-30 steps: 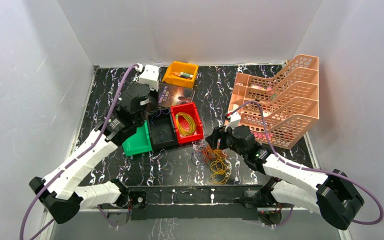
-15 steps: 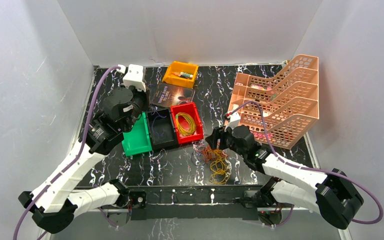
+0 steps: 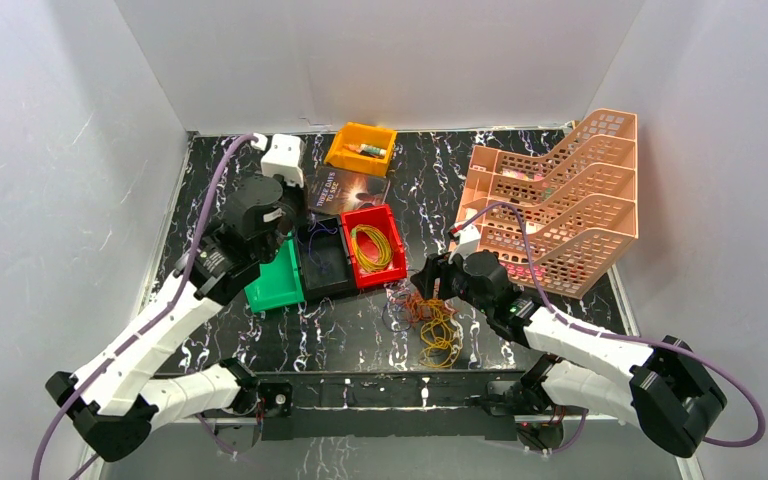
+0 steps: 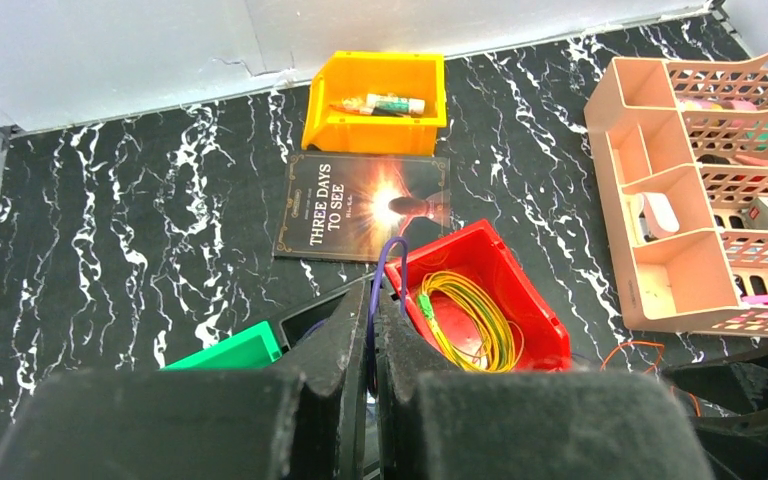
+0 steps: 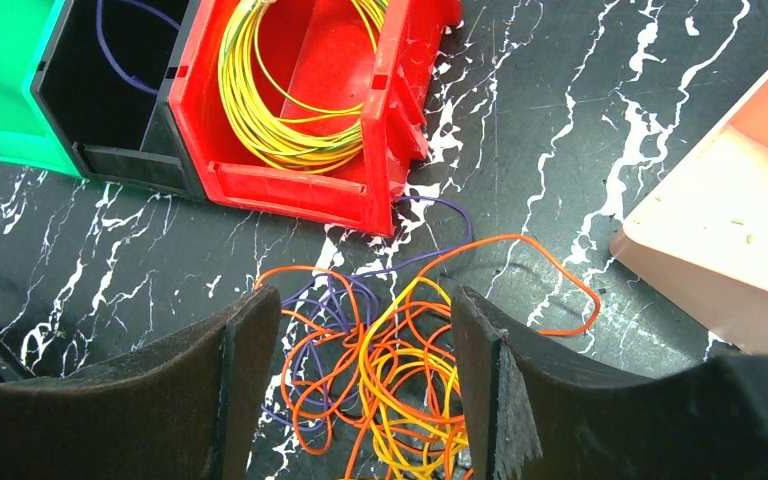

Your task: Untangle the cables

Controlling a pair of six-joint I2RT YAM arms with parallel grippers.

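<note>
**A:** Cables [image 5: 400, 380], where do they lie?

**B:** Loose on the black marble table [image 3: 360, 330], at 6 o'clock of the red bin [image 3: 392, 270]. They are an orange, yellow and purple tangle.

**A:** And what is around them, biggest first?

**B:** A pink rack [image 3: 560, 200] fills the table's 3 o'clock side. Three bins touch in a row near the centre. The green bin [image 3: 275, 285] is at 9 o'clock and the black bin [image 3: 325, 288] is in the middle. The red one, at 3 o'clock, holds a yellow coil [image 5: 260, 140]. A yellow bin [image 3: 360, 160] sits at 12 o'clock, with a book [image 4: 365, 205] lying flat between it and the row.

**A:** The grippers?

**B:** The right gripper [image 5: 365, 370] hangs over the tangle with its fingers [image 5: 245, 380] well apart, one at 9 o'clock of the heap and one at 3 o'clock. I cannot tell whether they touch a wire. The left gripper [image 4: 373, 305] is above the black bin, fingers pressed together on a purple cable [image 4: 390, 243]. That cable arches up from between the tips.
</note>
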